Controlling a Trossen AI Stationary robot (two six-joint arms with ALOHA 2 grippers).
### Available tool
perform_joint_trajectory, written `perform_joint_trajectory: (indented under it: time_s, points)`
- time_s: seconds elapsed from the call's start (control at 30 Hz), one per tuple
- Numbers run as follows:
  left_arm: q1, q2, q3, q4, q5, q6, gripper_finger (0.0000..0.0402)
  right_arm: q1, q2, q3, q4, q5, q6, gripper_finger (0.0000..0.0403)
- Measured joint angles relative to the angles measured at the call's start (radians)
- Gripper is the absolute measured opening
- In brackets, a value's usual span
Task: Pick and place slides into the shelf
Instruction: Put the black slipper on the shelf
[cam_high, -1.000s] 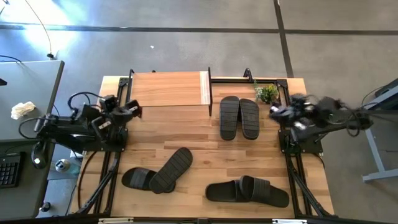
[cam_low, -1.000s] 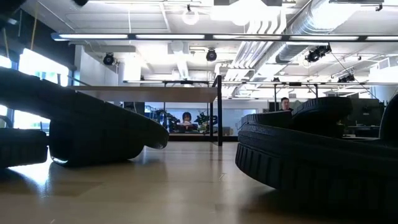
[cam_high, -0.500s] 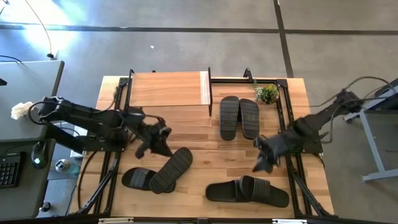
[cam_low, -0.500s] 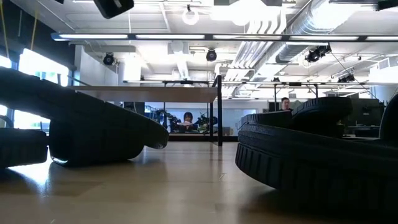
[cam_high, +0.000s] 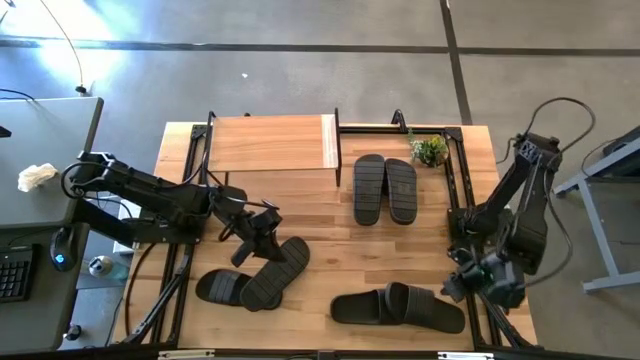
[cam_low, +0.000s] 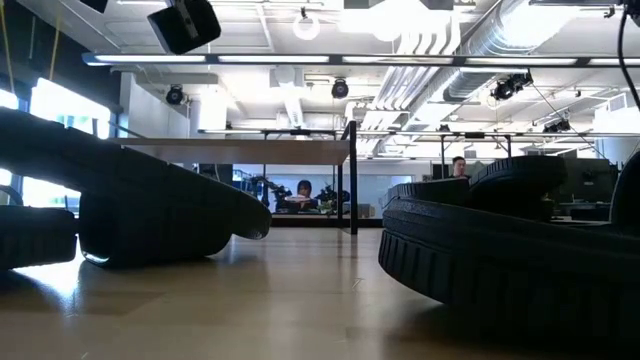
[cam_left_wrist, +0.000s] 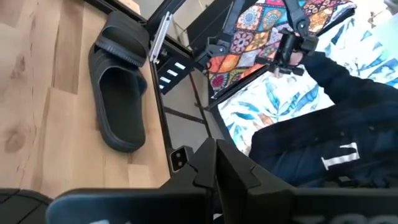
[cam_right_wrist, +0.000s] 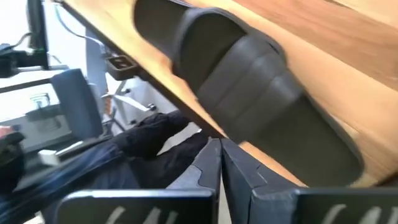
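Note:
Black slides lie in three pairs on the wooden table. One pair (cam_high: 385, 188) lies sole-up beside the shelf (cam_high: 270, 142). In the near-left pair, one slide (cam_high: 275, 272) leans on the other (cam_high: 222, 287). The near-right pair (cam_high: 400, 305) lies close to the front edge. My left gripper (cam_high: 255, 240) hangs shut above the table, just beyond the near-left pair. In its wrist view the fingers (cam_left_wrist: 216, 163) are closed on nothing. My right gripper (cam_high: 462, 285) hangs shut, tipped downward, by the right end of the near-right pair. Two slides show beyond its fingertips (cam_right_wrist: 219, 152).
A small green plant (cam_high: 428, 150) stands at the far right corner. Black frame rails run along the table's left (cam_high: 180, 270) and right (cam_high: 470, 260) sides. Bare wood lies in the middle between the pairs. A person in dark clothes (cam_left_wrist: 323, 124) stands beyond the front edge.
Both arms have swung out from their rest places at the table's sides. My left gripper went toward the middle and stopped over the near-left pair. My right gripper went from the far right toward the near edge, rolling and tipping downward. Both stayed shut. No slide has moved.

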Motion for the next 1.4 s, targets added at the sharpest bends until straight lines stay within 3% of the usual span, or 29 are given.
perform_joint_trajectory:
  time_s: [0.3, 0.53, 1.17, 1.4]
  points:
    - [0.0, 0.003, 0.0, -0.002, -0.005, -0.001, 0.0001, 0.047, 0.143, 0.0, -0.016, 0.02, 0.073, 0.0109]
    - [0.0, 0.003, 0.0, -0.002, -0.013, -0.009, 0.0001, 0.056, 0.263, 0.0, 0.08, 0.024, 0.094, 0.0174]
    - [0.0, 0.003, 0.0, -0.002, -0.014, -0.019, 0.0001, 0.063, 0.4, -0.003, 0.172, 0.068, 0.105, 0.0182]
    - [0.0, 0.002, 0.0, -0.002, -0.039, -0.019, 0.0001, 0.038, 0.398, -0.154, 0.465, 0.146, 0.092, 0.0182]
